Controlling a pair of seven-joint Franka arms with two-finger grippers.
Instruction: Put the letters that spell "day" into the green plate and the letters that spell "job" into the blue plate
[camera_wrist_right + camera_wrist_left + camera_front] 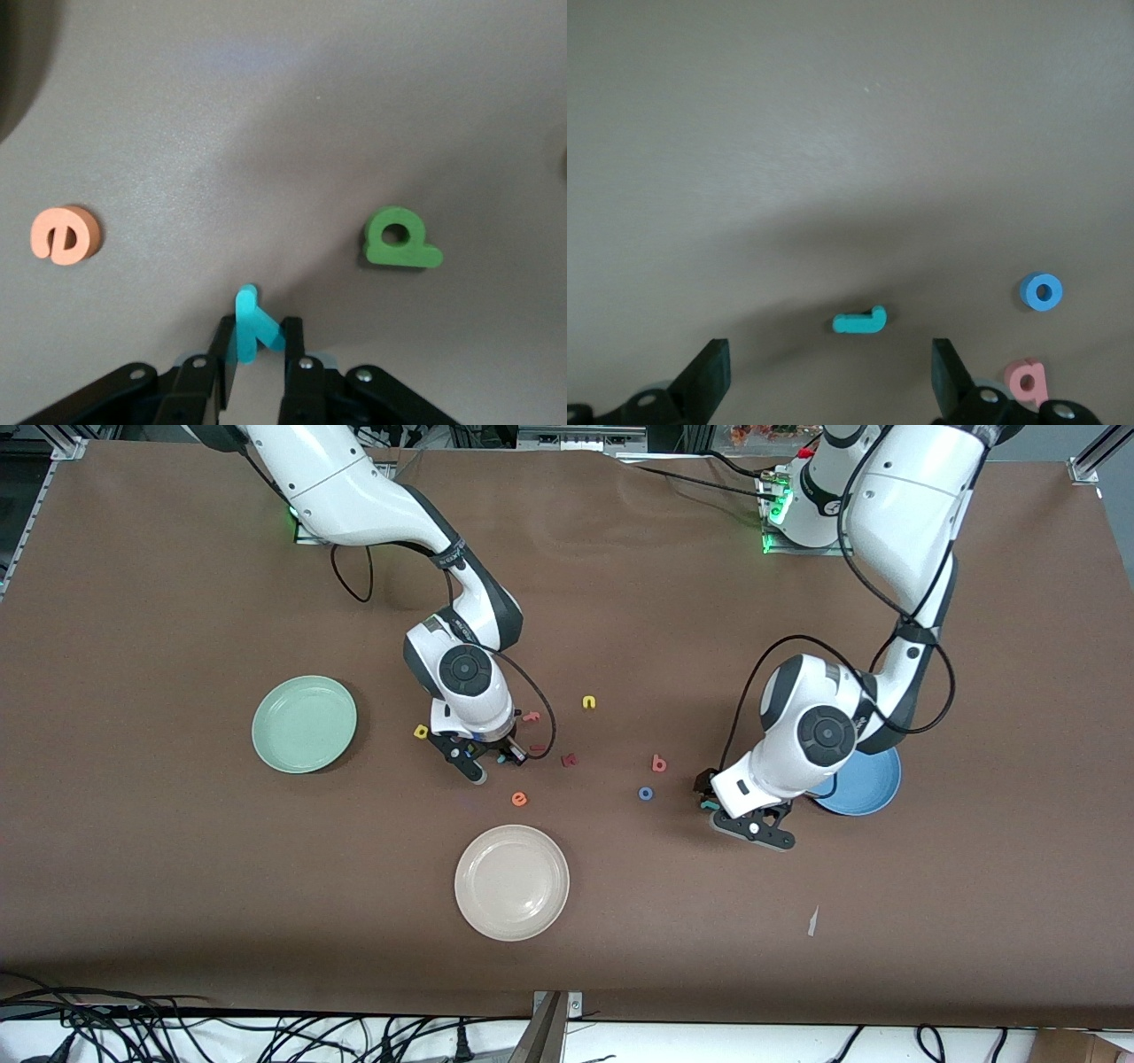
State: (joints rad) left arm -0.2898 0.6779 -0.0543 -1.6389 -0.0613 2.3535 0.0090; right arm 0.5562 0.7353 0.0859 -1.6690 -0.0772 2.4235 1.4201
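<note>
right hand (259,347) pinched on teal "y" (251,322) at table level, set to lift toward green plate (304,724) | olive letter (400,239) beside it, orange "e" (64,235) near | left hand (831,376) wide above teal "j" (860,320), straddling it for blue plate (864,784)

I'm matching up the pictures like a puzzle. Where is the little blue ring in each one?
Front view: the blue ring lies on the table, just nearer the camera than the coral "b".
Left wrist view: the blue ring lies beside the coral "b", ahead of the open left tool.
Right wrist view: not in it.
Shared landmark: the coral "b", in the front and left wrist views.
</note>
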